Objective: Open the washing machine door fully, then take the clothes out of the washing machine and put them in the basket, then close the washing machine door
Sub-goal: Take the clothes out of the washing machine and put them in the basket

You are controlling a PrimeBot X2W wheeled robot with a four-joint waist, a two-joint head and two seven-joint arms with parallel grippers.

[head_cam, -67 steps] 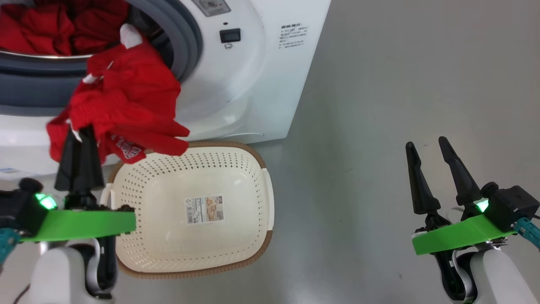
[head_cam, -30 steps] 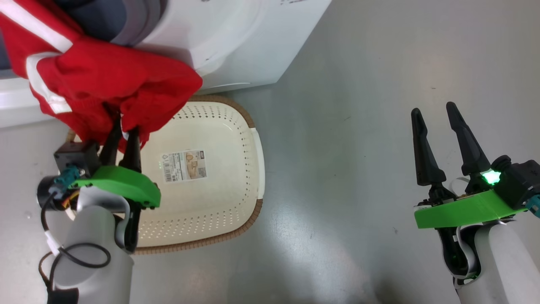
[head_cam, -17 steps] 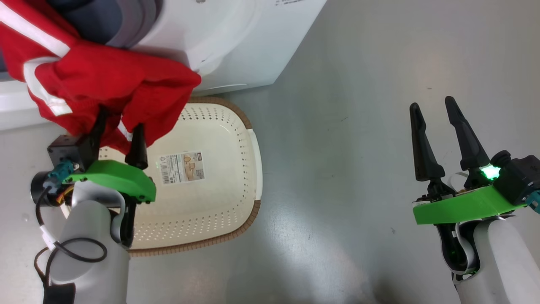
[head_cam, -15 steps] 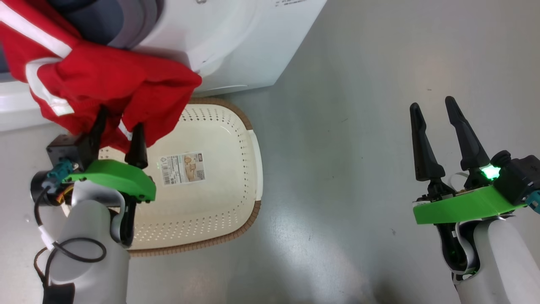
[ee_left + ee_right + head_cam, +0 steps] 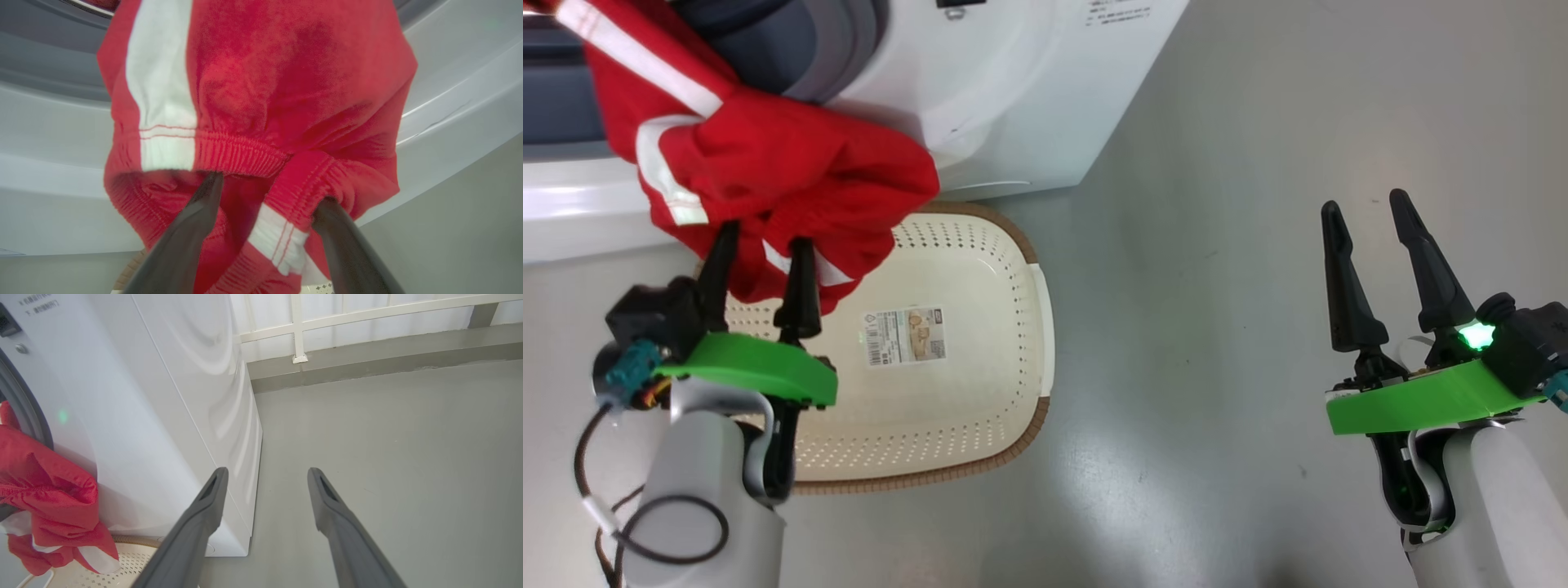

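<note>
The floor (image 5: 1241, 204) is grey and smooth, with a soft bright patch of light (image 5: 1119, 465) on it. Far back, a low grey step (image 5: 367, 373) runs along it. Above the step stands a white railing (image 5: 298, 330).

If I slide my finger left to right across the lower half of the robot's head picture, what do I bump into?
left gripper → basket → grey floor → right gripper
</note>
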